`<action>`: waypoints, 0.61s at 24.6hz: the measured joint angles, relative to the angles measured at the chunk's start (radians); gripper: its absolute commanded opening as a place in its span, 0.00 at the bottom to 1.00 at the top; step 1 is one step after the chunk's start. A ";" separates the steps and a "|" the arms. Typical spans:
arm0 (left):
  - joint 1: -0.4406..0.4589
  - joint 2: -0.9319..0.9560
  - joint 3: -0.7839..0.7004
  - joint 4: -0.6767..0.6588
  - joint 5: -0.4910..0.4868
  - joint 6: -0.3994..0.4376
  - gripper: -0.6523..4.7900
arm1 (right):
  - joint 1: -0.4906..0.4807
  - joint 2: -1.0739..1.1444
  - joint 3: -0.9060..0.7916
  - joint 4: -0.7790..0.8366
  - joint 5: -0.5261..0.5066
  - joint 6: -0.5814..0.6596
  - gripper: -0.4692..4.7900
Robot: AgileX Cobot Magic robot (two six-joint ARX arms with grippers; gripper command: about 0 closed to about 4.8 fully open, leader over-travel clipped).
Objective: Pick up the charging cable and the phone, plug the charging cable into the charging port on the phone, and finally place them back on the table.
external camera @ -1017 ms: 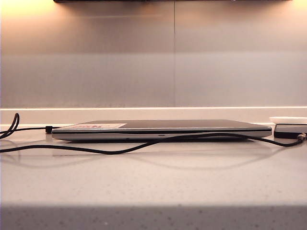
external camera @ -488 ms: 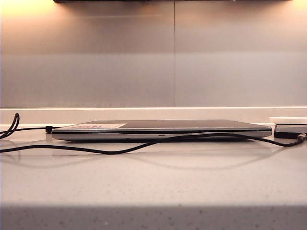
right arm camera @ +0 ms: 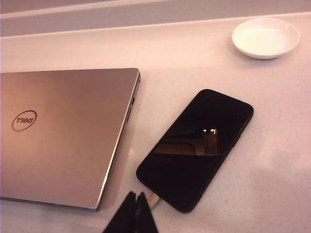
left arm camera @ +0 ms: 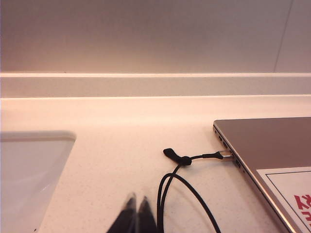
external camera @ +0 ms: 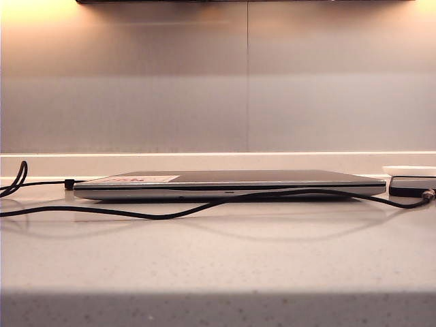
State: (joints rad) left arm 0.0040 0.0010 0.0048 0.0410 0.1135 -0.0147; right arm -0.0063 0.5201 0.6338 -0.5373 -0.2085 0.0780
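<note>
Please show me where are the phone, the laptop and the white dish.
phone (right arm camera: 197,148), right wrist view, middle of its dark screen.
laptop (right arm camera: 63,133), right wrist view, middle of its closed lid.
white dish (right arm camera: 266,38), right wrist view, its inner bowl.

The desk (external camera: 218,259) is a glossy, pale, speckled stone-like surface that meets a low pale ledge along the back wall. A closed silver laptop (external camera: 228,184) lies flat on it near the back. The charging cable (external camera: 170,214), thin and black, trails across the desk in front of the laptop from the left edge to the right, with a loop by the laptop's left side. The phone (right arm camera: 197,148), a flat black slab, lies face up just beside the laptop's right edge. A small white dish (right arm camera: 265,37) sits farther back, apart from the phone.
</note>
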 measured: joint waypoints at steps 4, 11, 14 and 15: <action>0.000 0.000 0.000 0.000 0.000 0.000 0.11 | 0.000 0.000 0.000 0.000 0.000 0.000 0.08; 0.000 0.000 0.000 0.000 0.000 0.000 0.11 | 0.000 0.000 0.000 0.000 0.000 0.000 0.08; 0.000 0.000 0.000 0.000 0.000 0.000 0.11 | 0.000 -0.011 -0.004 0.001 0.002 0.000 0.08; 0.000 0.000 0.000 0.000 0.000 0.000 0.11 | 0.000 -0.018 -0.006 0.001 0.006 0.000 0.08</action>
State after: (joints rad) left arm 0.0040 0.0010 0.0048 0.0410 0.1135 -0.0151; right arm -0.0063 0.5026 0.6277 -0.5362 -0.2024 0.0776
